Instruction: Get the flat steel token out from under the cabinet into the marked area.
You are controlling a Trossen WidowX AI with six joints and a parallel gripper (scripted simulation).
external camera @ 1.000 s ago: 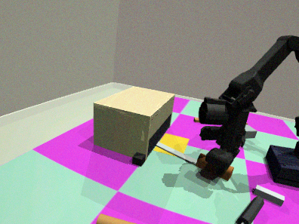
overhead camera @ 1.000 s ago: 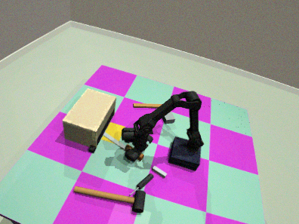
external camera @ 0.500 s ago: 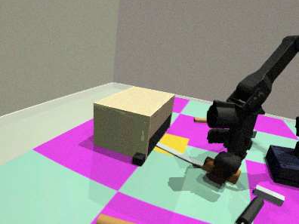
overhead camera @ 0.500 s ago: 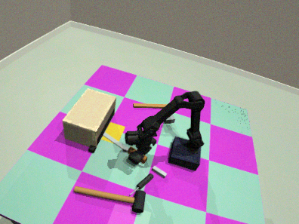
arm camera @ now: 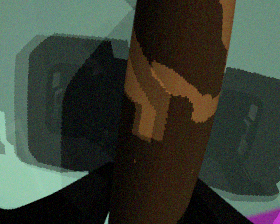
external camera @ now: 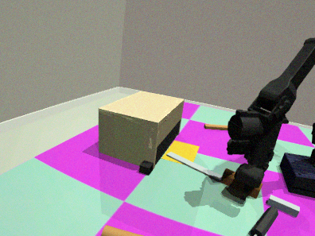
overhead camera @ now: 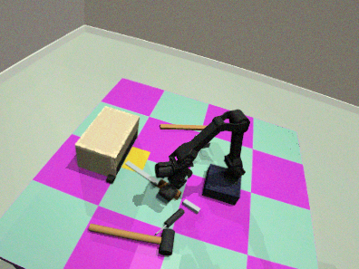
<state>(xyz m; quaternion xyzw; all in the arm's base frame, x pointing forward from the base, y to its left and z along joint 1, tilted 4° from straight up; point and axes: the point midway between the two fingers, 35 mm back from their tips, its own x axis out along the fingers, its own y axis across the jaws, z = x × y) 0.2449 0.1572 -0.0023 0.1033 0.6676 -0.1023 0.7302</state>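
The cabinet (overhead camera: 108, 132) (external camera: 141, 106) stands at the left, with a dark opening low on its front. The yellow marked area (overhead camera: 140, 157) (external camera: 184, 150) lies in front of it. No token can be made out. My gripper (overhead camera: 169, 192) (external camera: 243, 183) (arm camera: 150, 177) is shut on the brown wooden handle (overhead camera: 178, 194) (external camera: 255, 190) (arm camera: 160, 165) of a flat-bladed tool. Its long grey blade (overhead camera: 141, 173) (external camera: 192, 166) points toward the cabinet, its tip outside the cabinet at the near edge of the yellow area. Whether the blade touches the table I cannot tell.
A small black block (overhead camera: 111, 178) (external camera: 145, 167) sits at the cabinet's near front corner. A mallet (overhead camera: 127, 235), a dark-handled screwdriver (overhead camera: 174, 217) (external camera: 266, 222) and a pale bar (overhead camera: 191, 206) (external camera: 283, 206) lie on the near side. A wooden handle (overhead camera: 181, 127) (external camera: 215, 126) lies behind the arm.
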